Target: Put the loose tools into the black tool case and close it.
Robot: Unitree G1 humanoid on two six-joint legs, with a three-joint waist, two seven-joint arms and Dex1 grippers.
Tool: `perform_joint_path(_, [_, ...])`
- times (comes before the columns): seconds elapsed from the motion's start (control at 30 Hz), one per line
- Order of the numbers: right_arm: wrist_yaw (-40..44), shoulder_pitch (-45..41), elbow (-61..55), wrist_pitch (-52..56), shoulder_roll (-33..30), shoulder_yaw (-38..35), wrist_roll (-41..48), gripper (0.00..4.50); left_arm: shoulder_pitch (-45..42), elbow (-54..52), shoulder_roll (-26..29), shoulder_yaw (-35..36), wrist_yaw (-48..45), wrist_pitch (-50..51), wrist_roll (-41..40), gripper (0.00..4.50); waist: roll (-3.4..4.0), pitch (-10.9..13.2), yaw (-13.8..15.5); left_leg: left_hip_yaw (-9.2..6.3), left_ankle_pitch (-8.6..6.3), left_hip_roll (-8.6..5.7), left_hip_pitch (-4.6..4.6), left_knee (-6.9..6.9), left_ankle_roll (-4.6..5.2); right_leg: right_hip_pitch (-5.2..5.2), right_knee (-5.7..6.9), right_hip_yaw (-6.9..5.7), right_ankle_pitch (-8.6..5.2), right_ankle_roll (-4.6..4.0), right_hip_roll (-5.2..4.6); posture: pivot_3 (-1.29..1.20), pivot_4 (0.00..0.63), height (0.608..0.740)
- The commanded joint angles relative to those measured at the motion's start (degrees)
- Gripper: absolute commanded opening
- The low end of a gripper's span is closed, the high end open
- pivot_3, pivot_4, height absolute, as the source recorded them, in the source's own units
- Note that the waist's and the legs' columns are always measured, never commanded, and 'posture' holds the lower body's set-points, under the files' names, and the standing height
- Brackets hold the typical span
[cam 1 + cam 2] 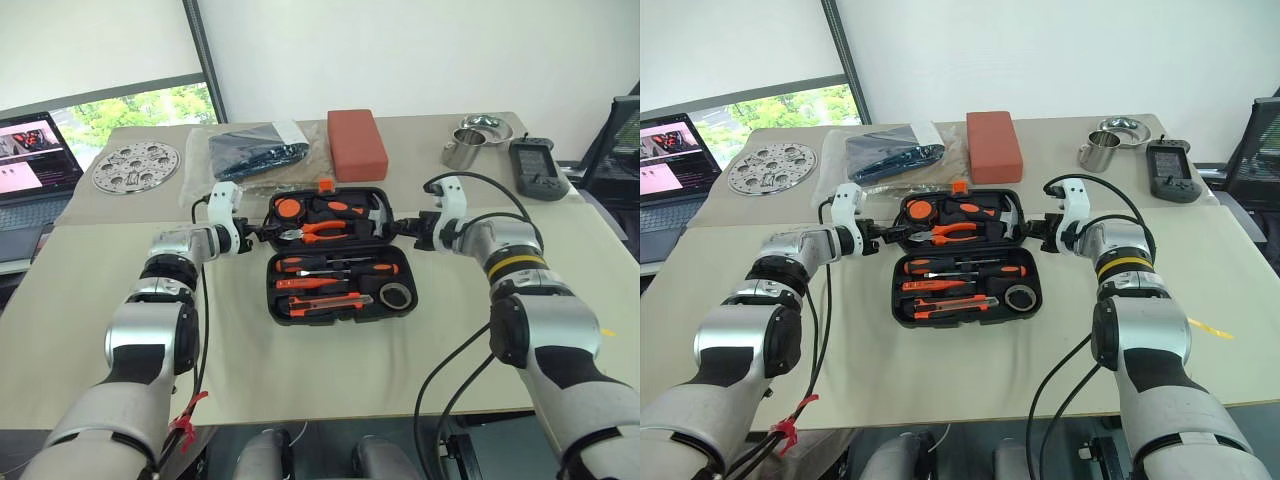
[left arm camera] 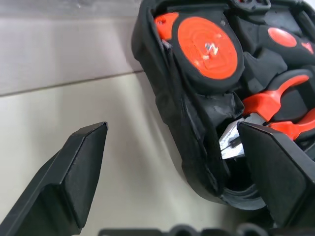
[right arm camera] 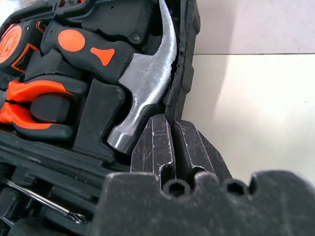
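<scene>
While the right hand (image 3: 170, 142) pinches shut, it hides the black tool case (image 3: 184, 64) rim.

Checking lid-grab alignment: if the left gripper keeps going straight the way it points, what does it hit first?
Likely the black tool case: the left gripper is open, its fingers straddling the rim of the case's far half, one over the table, the other at the pliers inside. That rim sits dead ahead; depth is unclear.

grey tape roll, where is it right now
In the left eye view, the grey tape roll sits in the near half of the open black tool case, at its right end, beside the utility knife and just below the screwdrivers.
</scene>
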Motion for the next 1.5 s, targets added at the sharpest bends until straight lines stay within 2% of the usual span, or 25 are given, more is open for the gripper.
perform_joint_path(0.03, [2.38, 0.48, -2.60, -0.13, 0.08, 1.72, -1.13, 0.00, -1.95, 1.44, 0.44, 2.62, 4.24, -1.98, -0.50, 4.25, 0.00, 0.00, -0.11, -0.01, 0.00, 0.00, 0.00, 0.00, 0.00, 0.00, 0.02, 0.00, 0.00, 0.00, 0.00, 0.00, 0.150, 0.740])
perform_joint_path(0.1, [2.73, 0.95, -3.53, 0.26, -0.20, 1.95, -1.09, 0.00, -1.67, 2.16, 0.58, 3.90, 5.59, -3.12, -0.95, 3.82, 0.00, 0.00, -0.15, -0.05, 0.00, 0.00, 0.00, 0.00, 0.00, 0.00, 0.02, 0.01, 0.00, 0.00, -0.01, 0.00, 0.150, 0.740])
perform_joint_path(0.27, [2.35, 1.71, -4.76, 0.18, -0.42, 1.77, -0.88, 0.00, -1.45, 2.56, 0.48, 6.62, 4.31, -3.82, -2.14, 1.91, 0.00, 0.00, -0.20, -0.05, 0.00, 0.00, 0.01, 0.00, 0.00, 0.00, 0.02, 0.00, 0.00, 0.00, -0.01, 0.00, 0.150, 0.740])
perform_joint_path(0.43, [2.66, 2.45, -6.35, -0.53, -0.11, 1.33, -0.19, 0.00, -0.95, 2.40, 0.30, 6.16, 0.83, -3.99, -1.89, 0.14, 0.01, -0.01, -0.22, -0.01, 0.01, 0.00, 0.04, 0.00, -0.01, 0.01, 0.02, 0.00, 0.00, 0.00, 0.00, 0.00, 0.150, 0.740])
perform_joint_path(0.63, [5.64, 6.88, -13.84, -8.64, 0.33, 0.42, 1.90, 0.00, 1.19, -0.36, 0.22, 2.99, -10.43, -11.16, -0.08, 0.05, 0.01, -0.01, -0.13, 0.07, 0.01, -0.03, 0.02, 0.00, -0.01, 0.03, 0.02, -0.02, 0.00, 0.00, -0.01, 0.00, 0.150, 0.740])
perform_joint_path(0.7, [9.21, 10.70, -20.44, -12.99, 0.67, -0.94, 4.52, 0.00, 2.71, -2.54, 0.95, 1.84, -16.23, -15.70, 0.41, 0.05, 0.01, -0.01, -0.08, 0.15, 0.01, -0.03, 0.00, 0.01, -0.01, 0.03, 0.02, -0.02, 0.00, 0.00, -0.01, 0.00, 0.150, 0.740])
perform_joint_path(0.8, [14.29, 18.85, -32.52, -21.41, 0.42, -0.04, 5.99, 0.00, 5.96, -7.16, 2.15, -0.18, -22.01, -26.39, 1.64, 0.05, 0.02, -0.01, 0.11, 0.18, 0.02, -0.03, -0.06, 0.00, -0.03, 0.01, -0.03, -0.05, 0.00, 0.01, 0.00, 0.00, 0.150, 0.740])
perform_joint_path(0.93, [20.38, 30.43, -43.76, -38.69, -2.96, 4.78, 2.04, 0.00, 11.37, -12.72, 3.18, -2.04, -23.11, -49.70, 4.42, 0.05, 0.02, -0.01, 0.47, 0.19, 0.01, -0.02, -0.08, -0.04, -0.03, 0.02, -0.07, -0.04, 0.00, 0.01, 0.00, 0.00, 0.150, 0.740])
perform_joint_path(1.07, [21.85, 35.42, -43.67, -56.85, -5.47, 5.77, -0.09, 0.00, 14.68, -14.00, 4.60, -4.50, -22.52, -67.73, 7.80, 0.05, -0.01, 0.00, -0.01, 0.21, 0.00, 0.02, -0.03, -0.05, 0.00, 0.05, -0.12, 0.06, 0.01, 0.02, 0.03, 0.00, 0.150, 0.740])
perform_joint_path(1.2, [23.81, 35.78, -37.65, -74.97, -8.68, 7.77, -2.73, 0.00, 15.90, -11.30, 7.32, -8.03, -20.57, -83.62, 12.97, 0.05, -0.04, 0.03, -0.50, 0.18, -0.06, 0.04, 0.34, -0.09, 0.10, 0.27, -0.28, 0.23, 0.01, 0.02, 0.07, 0.00, 0.150, 0.740])
perform_joint_path(1.33, [23.87, 33.39, -28.42, -96.27, -12.87, 10.84, -6.40, 0.00, 15.38, -9.14, 13.58, -11.88, -9.21, -108.18, 32.34, 0.05, -0.13, 0.08, -0.38, 0.15, -0.51, 0.06, 1.02, -0.06, 0.83, 1.06, -0.45, 0.32, 0.00, 0.01, -0.05, 0.00, 0.150, 0.740])
perform_joint_path(1.43, [20.56, 30.27, -22.07, -108.44, -15.24, 12.34, -12.09, 0.00, 14.58, -10.03, 16.07, -10.26, 0.35, -114.89, 45.19, 0.05, -0.12, 0.08, -0.14, 0.24, -0.64, 0.02, 1.02, 0.05, 1.04, 1.12, -0.47, 0.43, 0.01, 0.01, -0.29, 0.00, 0.150, 0.740])
perform_joint_path(1.5, [19.18, 28.96, -18.11, -116.37, -17.49, 13.93, -16.56, 0.00, 15.04, -14.13, 18.81, -10.02, 9.19, -118.15, 58.88, 0.05, -0.12, 0.08, 0.03, 0.35, -0.71, -0.03, 1.07, 0.07, 1.16, 1.13, -0.45, 0.43, 0.03, 0.06, -0.48, 0.00, 0.150, 0.740])
